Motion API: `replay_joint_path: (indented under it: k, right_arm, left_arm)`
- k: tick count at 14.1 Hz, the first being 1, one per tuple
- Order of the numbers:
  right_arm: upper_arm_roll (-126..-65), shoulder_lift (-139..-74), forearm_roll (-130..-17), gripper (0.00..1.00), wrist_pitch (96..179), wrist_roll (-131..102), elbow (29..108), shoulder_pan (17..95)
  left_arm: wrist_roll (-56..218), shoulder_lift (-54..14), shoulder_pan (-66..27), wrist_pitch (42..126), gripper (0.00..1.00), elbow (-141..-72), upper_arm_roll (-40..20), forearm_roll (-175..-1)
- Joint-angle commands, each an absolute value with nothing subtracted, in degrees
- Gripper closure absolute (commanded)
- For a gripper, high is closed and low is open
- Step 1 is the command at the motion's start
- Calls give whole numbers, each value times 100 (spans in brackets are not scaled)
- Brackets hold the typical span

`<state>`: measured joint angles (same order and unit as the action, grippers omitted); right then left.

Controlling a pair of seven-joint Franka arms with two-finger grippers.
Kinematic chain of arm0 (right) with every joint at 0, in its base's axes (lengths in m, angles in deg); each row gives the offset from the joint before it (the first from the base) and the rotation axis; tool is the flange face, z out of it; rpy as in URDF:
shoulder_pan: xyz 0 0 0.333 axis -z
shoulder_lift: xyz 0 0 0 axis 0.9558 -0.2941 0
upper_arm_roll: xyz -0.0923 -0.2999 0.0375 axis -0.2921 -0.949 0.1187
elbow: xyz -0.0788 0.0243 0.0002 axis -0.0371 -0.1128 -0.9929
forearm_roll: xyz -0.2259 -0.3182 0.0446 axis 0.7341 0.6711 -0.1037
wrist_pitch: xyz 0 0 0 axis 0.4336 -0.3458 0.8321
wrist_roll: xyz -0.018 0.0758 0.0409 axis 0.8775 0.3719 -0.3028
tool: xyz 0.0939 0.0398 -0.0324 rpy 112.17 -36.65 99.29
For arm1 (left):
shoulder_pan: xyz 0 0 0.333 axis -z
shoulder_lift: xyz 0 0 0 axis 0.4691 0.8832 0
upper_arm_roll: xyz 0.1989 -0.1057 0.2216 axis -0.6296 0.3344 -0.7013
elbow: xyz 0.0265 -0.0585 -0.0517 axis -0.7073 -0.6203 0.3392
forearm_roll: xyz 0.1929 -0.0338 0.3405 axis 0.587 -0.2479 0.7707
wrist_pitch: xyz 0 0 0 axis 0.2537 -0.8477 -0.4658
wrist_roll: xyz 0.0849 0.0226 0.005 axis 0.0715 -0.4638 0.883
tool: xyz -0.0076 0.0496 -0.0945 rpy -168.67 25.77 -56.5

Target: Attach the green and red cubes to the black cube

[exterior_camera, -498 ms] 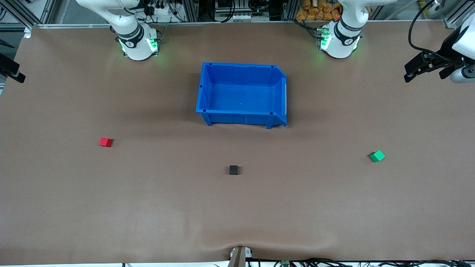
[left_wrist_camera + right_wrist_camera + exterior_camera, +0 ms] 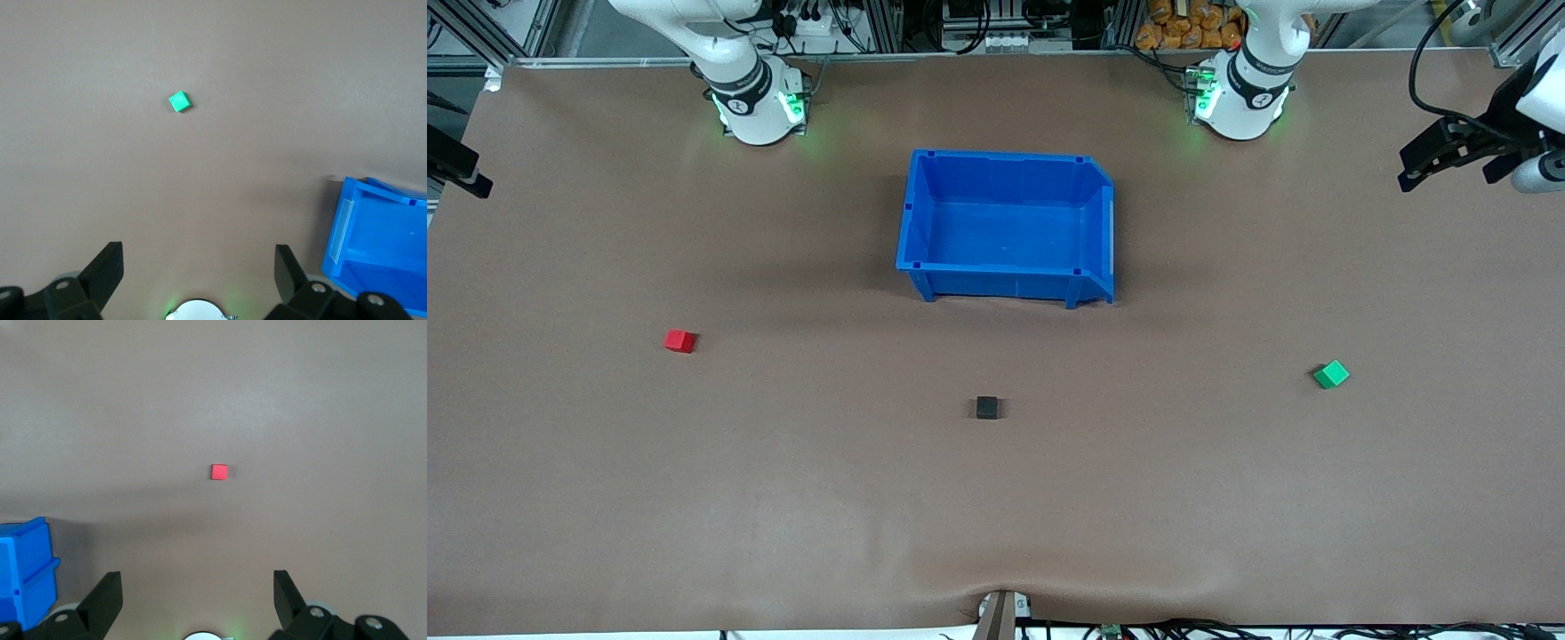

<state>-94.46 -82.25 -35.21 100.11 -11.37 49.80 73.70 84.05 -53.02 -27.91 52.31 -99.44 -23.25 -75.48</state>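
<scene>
Both jaws were spread wide and empty. Left gripper point(image 2: 195, 267) was held high over the table point(image 2: 605, 489) at the left arm's end; right gripper point(image 2: 193, 587) over the right arm's end. Green cube point(image 2: 1331, 374) was seen toward the left arm's end, red cube point(image 2: 679, 340) toward the right arm's, black cube point(image 2: 987, 407) between them, nearer the camera than the bin point(image 2: 1005, 271). All three cubes were well apart.
</scene>
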Motion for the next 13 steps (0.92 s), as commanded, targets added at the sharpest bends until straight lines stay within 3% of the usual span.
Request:
replay_joint_path:
  k: [1, 13]
  right_arm:
    - [-9330, -8212, -3585, 0, 9939, -1189, 4909, 7535]
    - [-9347, -8239, -3603, 0, 10018, -1189, 4882, 7553]
  left_arm:
    - [8478, -5232, -2824, 5081, 0, -9760, -2314, -7580]
    - [8504, -5232, -2806, 4984, 0, -10111, -2296, -7624]
